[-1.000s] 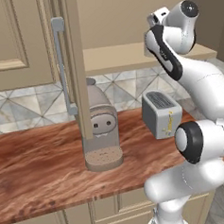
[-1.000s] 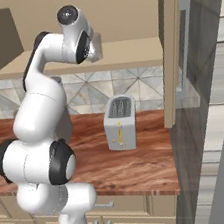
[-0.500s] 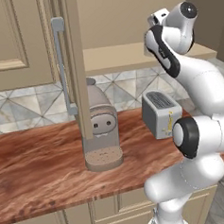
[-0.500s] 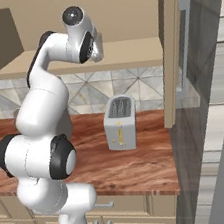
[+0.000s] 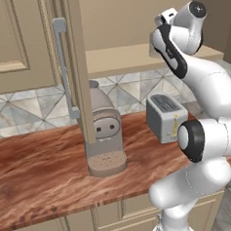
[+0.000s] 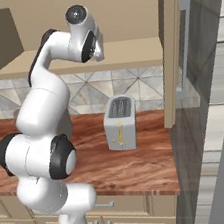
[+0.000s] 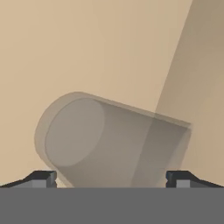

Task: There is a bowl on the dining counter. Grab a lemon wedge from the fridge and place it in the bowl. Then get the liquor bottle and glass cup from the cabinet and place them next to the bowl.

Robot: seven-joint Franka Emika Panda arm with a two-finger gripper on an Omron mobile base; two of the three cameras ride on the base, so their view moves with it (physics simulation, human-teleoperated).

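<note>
Facing the clear glass cup (image 7: 113,142) (no label or writing legible), the jaws stand wide, gripping nothing.

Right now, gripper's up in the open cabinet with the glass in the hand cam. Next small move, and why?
Probably ease the gripper straight forward over the glass cup, then close. In the hand view the cup lies between the two fingertips, which stand wide apart and touch nothing, so it isn't held yet. The cup looks tilted in that view, though the camera rolls with the hand, so advance slowly.
</note>
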